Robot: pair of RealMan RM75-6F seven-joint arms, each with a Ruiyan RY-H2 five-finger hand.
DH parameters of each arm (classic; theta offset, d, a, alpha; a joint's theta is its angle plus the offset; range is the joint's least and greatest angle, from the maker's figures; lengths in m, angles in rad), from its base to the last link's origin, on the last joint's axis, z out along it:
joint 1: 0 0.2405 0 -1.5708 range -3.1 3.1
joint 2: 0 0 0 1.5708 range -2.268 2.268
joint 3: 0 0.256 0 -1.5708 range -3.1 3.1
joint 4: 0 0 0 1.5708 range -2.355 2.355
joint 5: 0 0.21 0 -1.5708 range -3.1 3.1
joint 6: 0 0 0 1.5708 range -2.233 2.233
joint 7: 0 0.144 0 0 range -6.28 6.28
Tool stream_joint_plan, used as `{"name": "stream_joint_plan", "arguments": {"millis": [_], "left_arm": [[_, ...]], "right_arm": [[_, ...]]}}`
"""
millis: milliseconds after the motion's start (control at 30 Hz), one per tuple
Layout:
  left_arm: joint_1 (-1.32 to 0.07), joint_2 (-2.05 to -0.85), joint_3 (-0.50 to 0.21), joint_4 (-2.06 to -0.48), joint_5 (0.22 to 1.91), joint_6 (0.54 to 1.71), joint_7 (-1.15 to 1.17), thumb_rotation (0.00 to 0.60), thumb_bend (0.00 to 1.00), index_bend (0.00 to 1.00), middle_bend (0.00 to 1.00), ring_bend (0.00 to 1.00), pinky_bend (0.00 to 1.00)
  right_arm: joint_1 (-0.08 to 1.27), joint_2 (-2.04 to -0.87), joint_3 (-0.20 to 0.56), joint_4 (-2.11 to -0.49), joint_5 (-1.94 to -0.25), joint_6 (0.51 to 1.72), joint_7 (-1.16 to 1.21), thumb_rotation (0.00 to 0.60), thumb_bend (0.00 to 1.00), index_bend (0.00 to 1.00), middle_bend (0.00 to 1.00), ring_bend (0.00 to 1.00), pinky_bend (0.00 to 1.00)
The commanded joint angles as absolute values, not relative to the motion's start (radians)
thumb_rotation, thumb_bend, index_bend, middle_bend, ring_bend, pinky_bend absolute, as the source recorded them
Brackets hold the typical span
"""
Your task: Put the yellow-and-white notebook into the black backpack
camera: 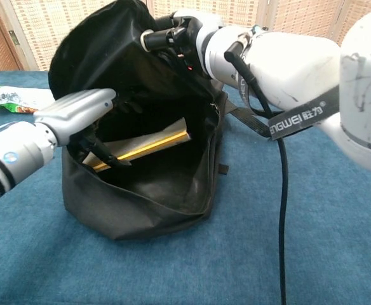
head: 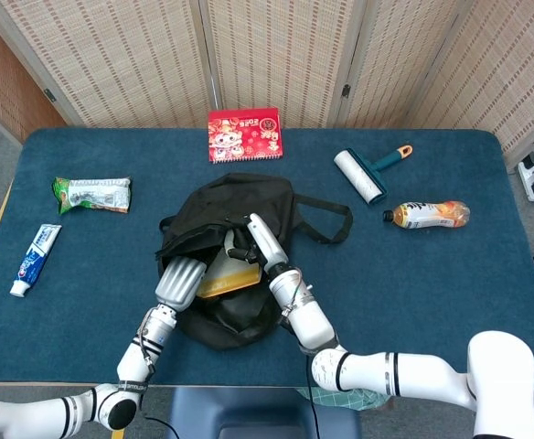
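Observation:
The black backpack (head: 235, 219) lies in the middle of the table with its mouth (camera: 154, 184) gaping toward me. The yellow-and-white notebook (camera: 148, 143) sits tilted inside it, and its yellow edge (head: 225, 280) also shows from the head view. My right hand (camera: 180, 35) grips the bag's upper flap and holds it raised; this hand (head: 256, 243) is above the opening. My left hand (camera: 77, 113) hovers at the left rim of the mouth with its fingers (camera: 98, 152) spread downward near the notebook's corner, holding nothing; the same hand (head: 177, 278) is at the bag's left edge.
A red booklet (head: 245, 135) lies at the back. A lint roller (head: 363, 174) and a drink bottle (head: 427, 214) are to the right. A green snack packet (head: 91, 194) and a toothpaste tube (head: 35, 259) are on the left. A folding screen stands behind the table.

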State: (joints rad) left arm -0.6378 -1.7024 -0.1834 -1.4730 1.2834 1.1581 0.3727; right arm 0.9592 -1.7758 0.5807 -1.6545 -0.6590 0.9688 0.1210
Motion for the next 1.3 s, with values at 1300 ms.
{"name": "stream_joint_plan", "arguments": {"millis": [1300], "left_arm": [[-0.331,-1.342,-0.079,-1.588,1.434,1.478,0.067,0.6,0.0,0.38,0.46,0.43,0.42]], "right_arm": [[0.861,-1.629,0.462,-1.706,-0.819,0.819,0.193,0.6,0.62,0.42,0.31,0.24,0.2]]}}
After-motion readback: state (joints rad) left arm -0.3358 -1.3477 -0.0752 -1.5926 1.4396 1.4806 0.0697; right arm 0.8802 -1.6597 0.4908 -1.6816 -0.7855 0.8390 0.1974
